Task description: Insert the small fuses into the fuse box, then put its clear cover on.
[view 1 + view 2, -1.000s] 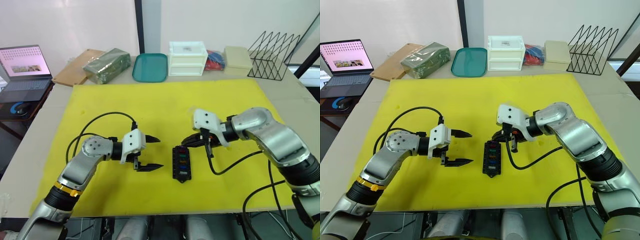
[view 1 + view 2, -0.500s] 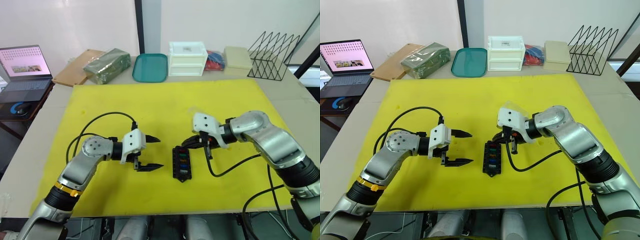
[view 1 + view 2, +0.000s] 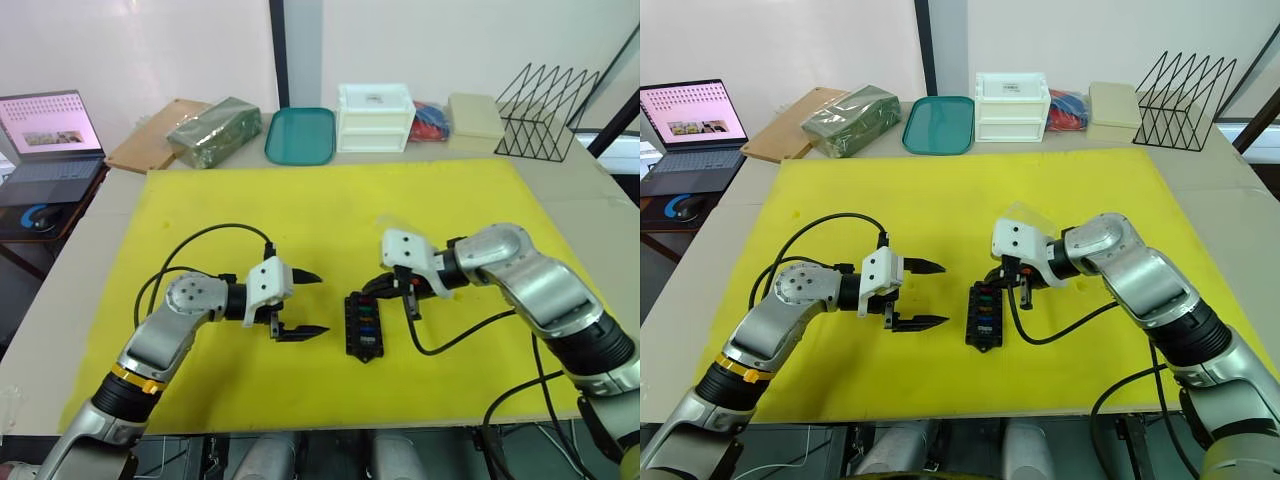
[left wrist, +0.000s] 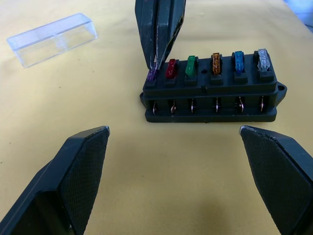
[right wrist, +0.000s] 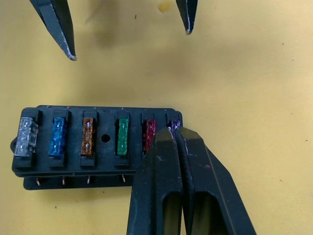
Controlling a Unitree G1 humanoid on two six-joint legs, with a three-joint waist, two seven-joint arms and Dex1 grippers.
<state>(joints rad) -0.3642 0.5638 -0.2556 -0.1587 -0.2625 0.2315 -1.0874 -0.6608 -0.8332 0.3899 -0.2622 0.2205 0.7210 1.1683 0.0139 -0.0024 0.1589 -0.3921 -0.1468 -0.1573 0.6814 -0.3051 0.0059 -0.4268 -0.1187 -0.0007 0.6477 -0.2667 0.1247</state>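
The black fuse box [image 3: 364, 326] lies on the yellow mat between my two grippers. Its near row holds a red fuse [image 4: 171, 68], then green [image 4: 191, 65], amber [image 4: 215, 62], blue [image 4: 238, 60] and a pale grey one [image 4: 263, 58]. My right gripper [image 5: 175, 131] is shut on a purple fuse [image 4: 152, 74], which stands in the end slot beside the red one. My left gripper [image 3: 315, 303] stands open, empty, a short way left of the box. The clear cover [image 4: 51, 39] lies on the mat beyond the box, close to my right wrist.
Along the table's back stand a teal tray [image 3: 300, 135], a white drawer unit [image 3: 375, 117], a black wire rack [image 3: 545, 95] and a green packet [image 3: 213, 130]. A laptop [image 3: 45, 135] sits far left. Black cables loop by both arms.
My right gripper has stayed shut at the end of the fuse box. The left arm has stayed where it was.
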